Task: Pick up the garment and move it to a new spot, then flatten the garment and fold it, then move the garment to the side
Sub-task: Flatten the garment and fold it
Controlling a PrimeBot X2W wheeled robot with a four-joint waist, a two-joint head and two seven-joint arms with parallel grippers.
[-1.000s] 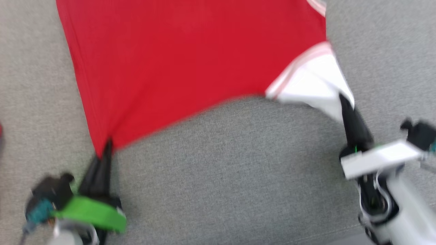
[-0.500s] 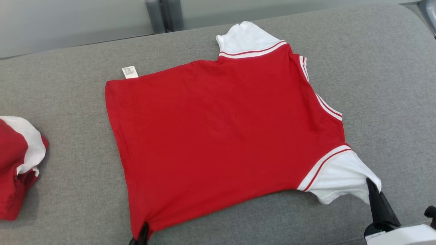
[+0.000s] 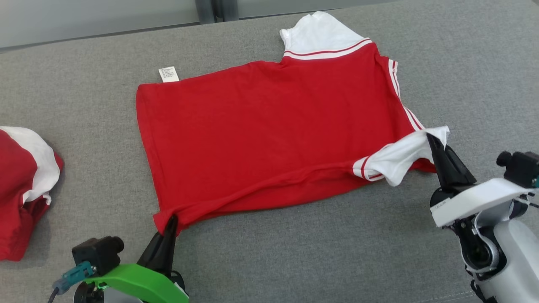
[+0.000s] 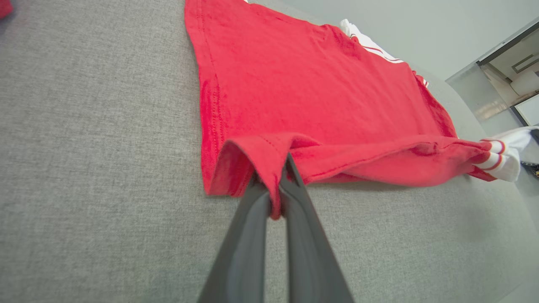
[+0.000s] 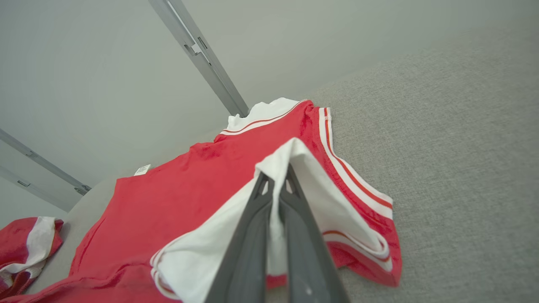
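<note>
Pinching near edge of garment (image 3: 269, 134), running left-right: hem corner (image 3: 162, 215) in left hand (image 3: 172, 219), sleeve (image 3: 396, 162) in right hand (image 3: 430, 138); likely folding toward far side.

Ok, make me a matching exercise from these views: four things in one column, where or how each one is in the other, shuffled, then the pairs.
Things
1. left hand
2. right hand
3. label
4. second garment

States
A. crumpled at the left edge of the grey cushion
B. shut on the white sleeve of the shirt
C. sticking out from the shirt's far edge
D. shut on the shirt's hem corner

Pairs: 1-D, 2-B, 3-C, 4-A
</note>
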